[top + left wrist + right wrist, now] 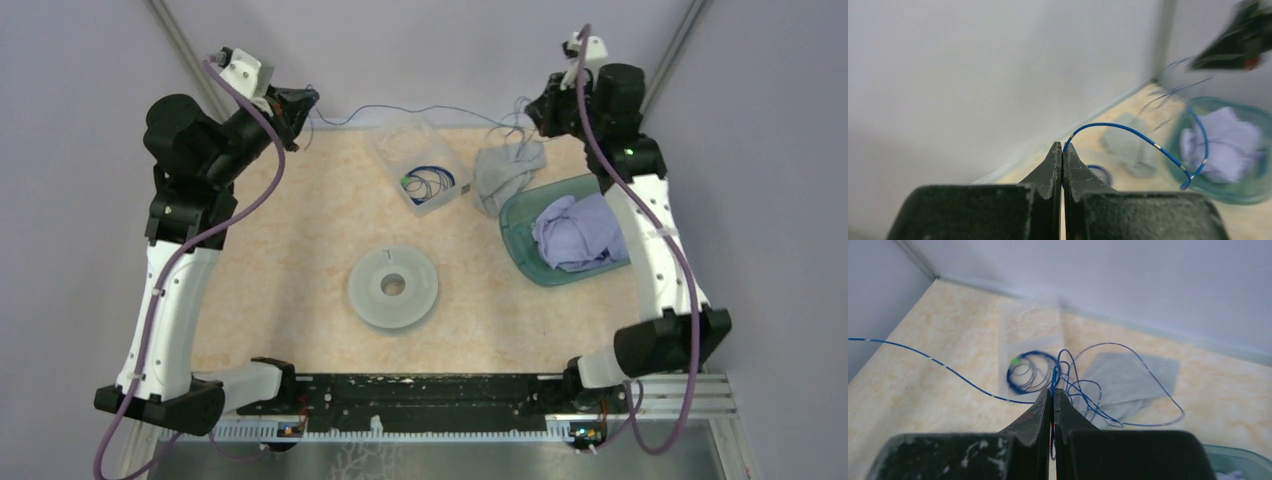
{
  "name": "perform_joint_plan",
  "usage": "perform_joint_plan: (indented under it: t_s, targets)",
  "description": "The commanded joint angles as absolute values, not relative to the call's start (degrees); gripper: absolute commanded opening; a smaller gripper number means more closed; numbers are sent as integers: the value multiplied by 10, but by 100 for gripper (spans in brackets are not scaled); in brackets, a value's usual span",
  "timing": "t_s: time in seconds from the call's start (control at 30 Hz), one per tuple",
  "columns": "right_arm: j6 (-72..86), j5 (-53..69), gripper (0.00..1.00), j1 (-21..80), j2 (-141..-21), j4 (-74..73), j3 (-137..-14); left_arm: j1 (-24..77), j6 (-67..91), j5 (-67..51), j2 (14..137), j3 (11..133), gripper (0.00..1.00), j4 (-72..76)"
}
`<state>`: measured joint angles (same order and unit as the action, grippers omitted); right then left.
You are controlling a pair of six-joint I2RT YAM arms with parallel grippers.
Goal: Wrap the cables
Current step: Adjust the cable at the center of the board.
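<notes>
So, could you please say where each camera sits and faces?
Top external: above, behind the robot, looking down on the table; left arm, right arm show.
Left wrist: far left, facing right toward the teal bin; left gripper shut on the blue cable.
Right wrist: far right, facing leftward at the clear tray; right gripper shut on the cable.
Wrist views share cable, tray.

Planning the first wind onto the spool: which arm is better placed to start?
Likely left: the left pincer holds a single cable strand; the right pincer grips tangled loops, with the cloth and container crowding its path to the spool.
</notes>
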<state>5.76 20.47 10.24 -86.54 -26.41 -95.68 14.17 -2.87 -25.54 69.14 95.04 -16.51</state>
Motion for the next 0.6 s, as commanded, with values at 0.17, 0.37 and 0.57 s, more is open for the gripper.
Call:
perform_joint_plan:
  t_s: [0.17, 0.37, 0.57]
  targets:
    - [-60, 141, 0, 70, -760, -289, -1002, 111, -390, 35, 685, 816, 0, -185]
    - [-67, 386, 0, 74, -770, -319, -982, 110, -506, -33, 719, 710, 2, -256]
    - [-72, 471, 0, 138, -787, -313, -938, 110, -552, -291, 780, 773, 51, -452]
